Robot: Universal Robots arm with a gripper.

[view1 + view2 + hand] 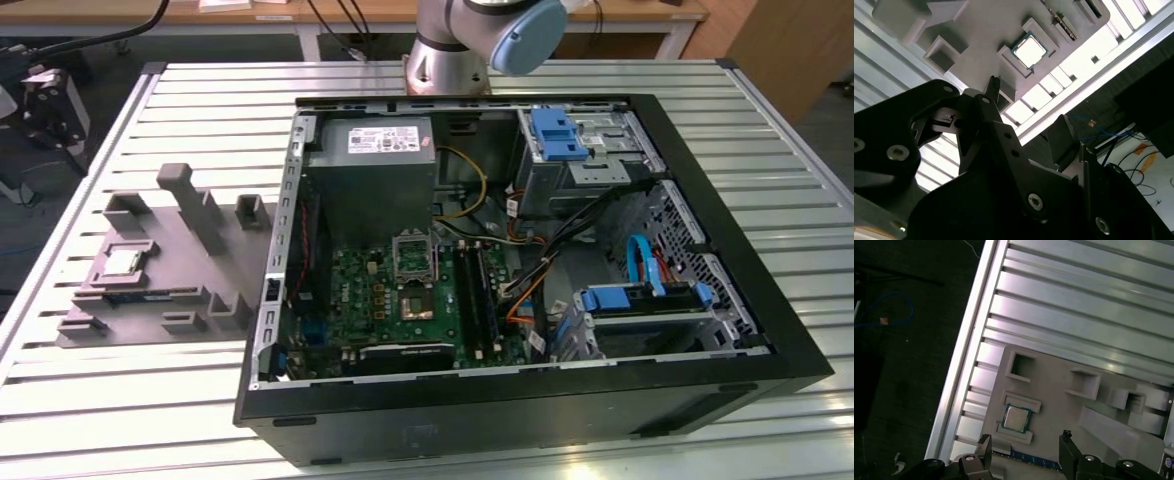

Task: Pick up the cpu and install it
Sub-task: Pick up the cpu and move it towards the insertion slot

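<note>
The cpu [123,262] is a small silvery square lying flat in a recess of the grey tray [200,285], at the exterior view's left of the open computer case [534,400]. In both wrist views I look down on the cpu [1016,418] [1030,51] from well above. My gripper [1025,439] [1028,107] hangs open over the tray, its two dark fingertips [985,441] spread wide, with nothing between them. It hovers well above the chip without touching it. The motherboard's socket [414,256] lies inside the case.
The tray [1054,390] carries raised grey blocks [196,205] and a memory stick [1034,462] beside the cpu. The slatted metal table [1079,300] ends at an edge [961,355] near the tray. Cables and drive cages [641,300] crowd the case. The arm's base [454,45] stands behind the case.
</note>
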